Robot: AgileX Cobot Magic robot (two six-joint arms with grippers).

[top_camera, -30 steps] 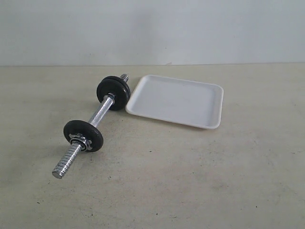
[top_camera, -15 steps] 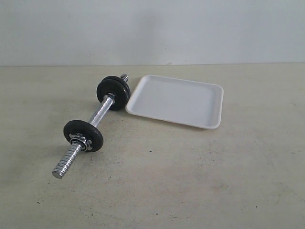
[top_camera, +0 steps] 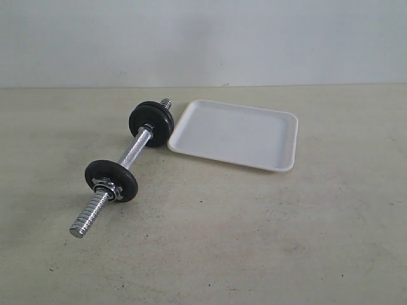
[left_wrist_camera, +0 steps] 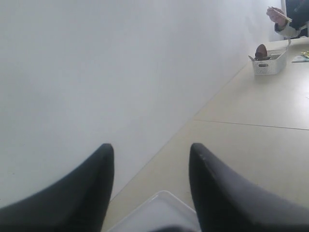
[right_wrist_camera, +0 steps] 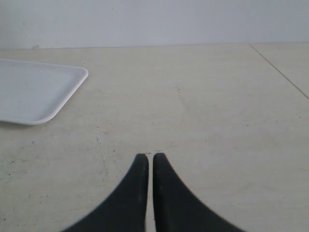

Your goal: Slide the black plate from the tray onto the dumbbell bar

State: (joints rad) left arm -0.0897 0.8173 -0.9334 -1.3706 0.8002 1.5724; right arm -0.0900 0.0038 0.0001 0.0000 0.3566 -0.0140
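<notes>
Lying slantwise on the table [top_camera: 254, 241], the dumbbell bar [top_camera: 124, 166] runs its long axis from a bare threaded end at the near left to a short threaded stub at the far right. That stub ends just beside the left edge of the tray [top_camera: 236, 135].

One dark disc [top_camera: 111, 180] sits toward the near end behind a steel collar. At the far end two discs stand pressed face to face. The black plate [top_camera: 168, 117] reads as the outer one of that pair, though its gloss is too hard to judge from here to be sure. The tray holds nothing, so the sliding step looks done.

Neither arm shows in the exterior view. The left gripper [left_wrist_camera: 150, 145] has its jaws parted with nothing between them, and a corner of the tray shows just beneath them. It faces out over the tray toward the wall. The right gripper [right_wrist_camera: 150, 154] has its jaws pressed together on nothing, low over bare table, with the tray well apart from it. The bar appears in neither wrist view. Since it lies on the left, I judge the left arm the nearer one for any last nudge along the bar's axis.

Far along the table, a white basket [left_wrist_camera: 264, 65] holds a dark lump I cannot identify.
</notes>
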